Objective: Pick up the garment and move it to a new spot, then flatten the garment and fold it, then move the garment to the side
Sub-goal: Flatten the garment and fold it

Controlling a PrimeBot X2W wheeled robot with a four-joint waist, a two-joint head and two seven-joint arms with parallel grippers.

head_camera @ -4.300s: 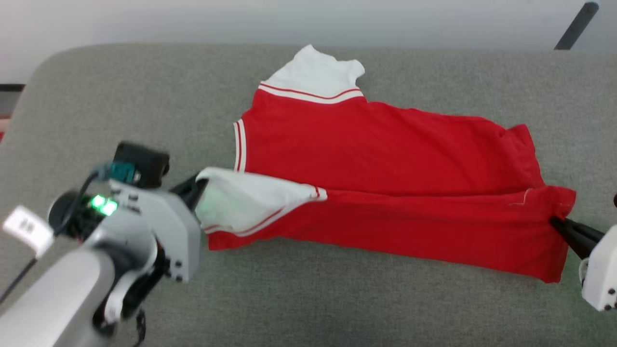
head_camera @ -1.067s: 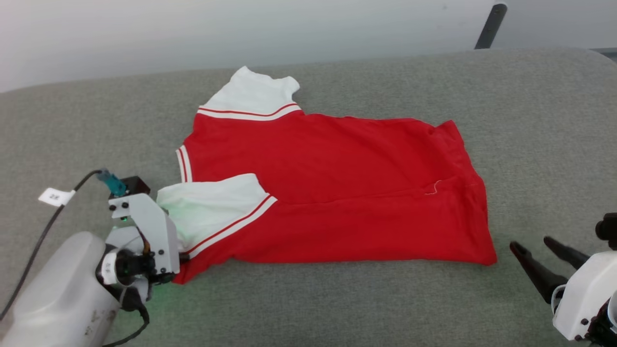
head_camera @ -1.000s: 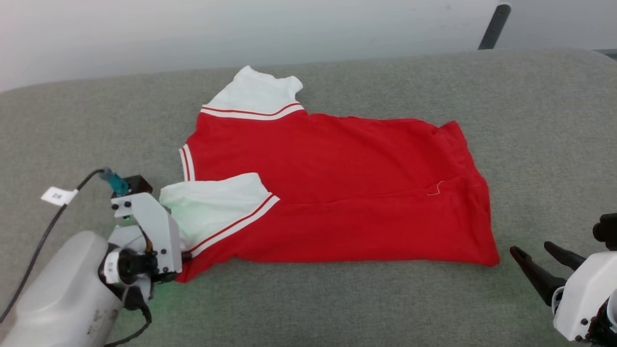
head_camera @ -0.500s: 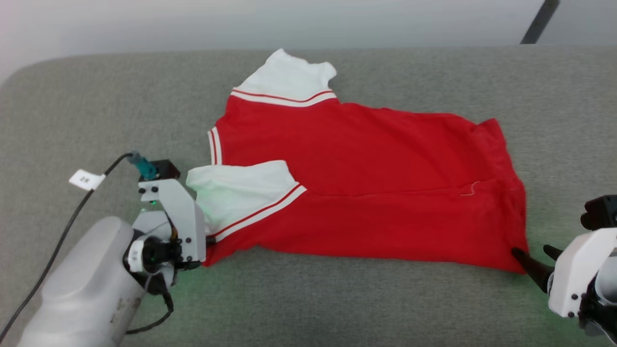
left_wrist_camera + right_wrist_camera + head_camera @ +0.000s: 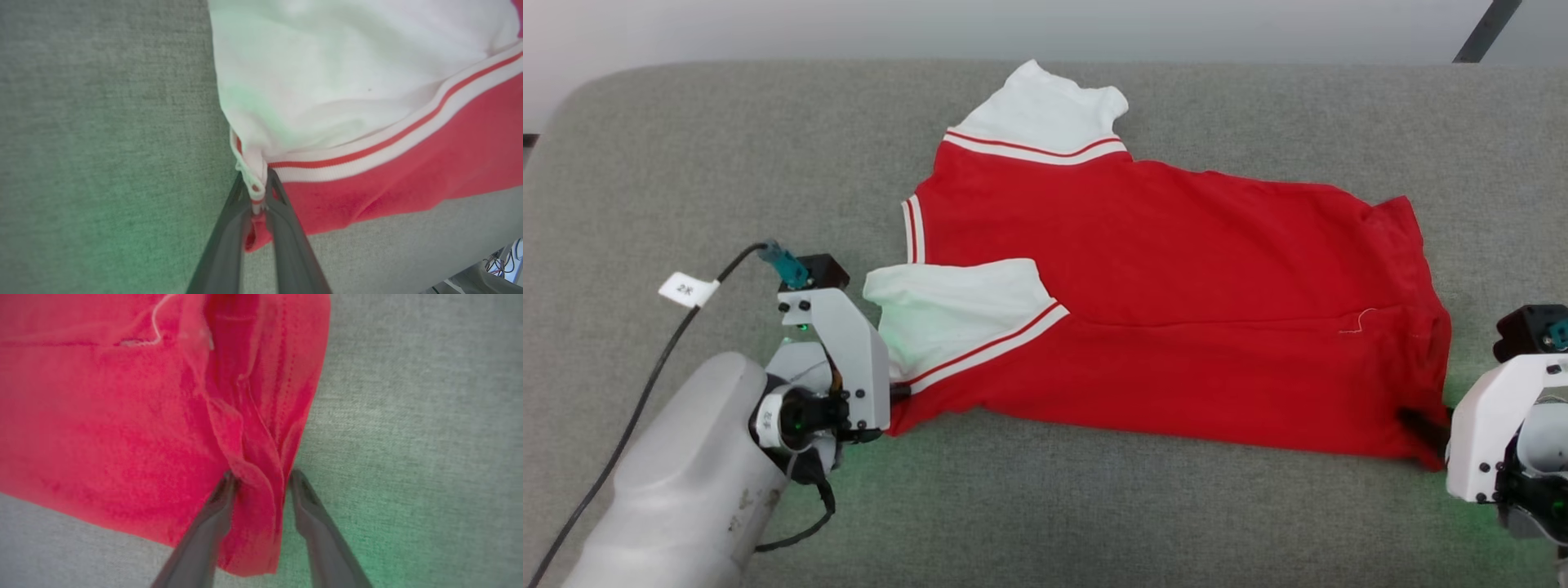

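1. The left tool (image 5: 253, 192) is clenched. It pinches the corner of the garment (image 5: 1176, 269) right at its tips, where the striped trim (image 5: 367, 151) ends.
2. Just past those tips lies the white sleeve (image 5: 327, 73). It is soft and a bit puffy, folded over the red part.
3. The right tool (image 5: 261, 477) has its two fingers apart, one on each side of a bunched-up bit of the red hem (image 5: 253, 449). One finger touches the cloth. It does not look squeezed tight yet.
4. The garment lies flat between the two tools. Its long way runs from one tool straight across to the other. Each tool is at one end of the near edge, so each arm is closest to its own corner.
5. I think the next move is a brief hold of that near edge, then a release, once the right tool bites.
6. The cloth is thin and floppy, with wrinkles near the right tool.
7. Under it all is a grey surface (image 5: 727, 147) that looks rough and woven.
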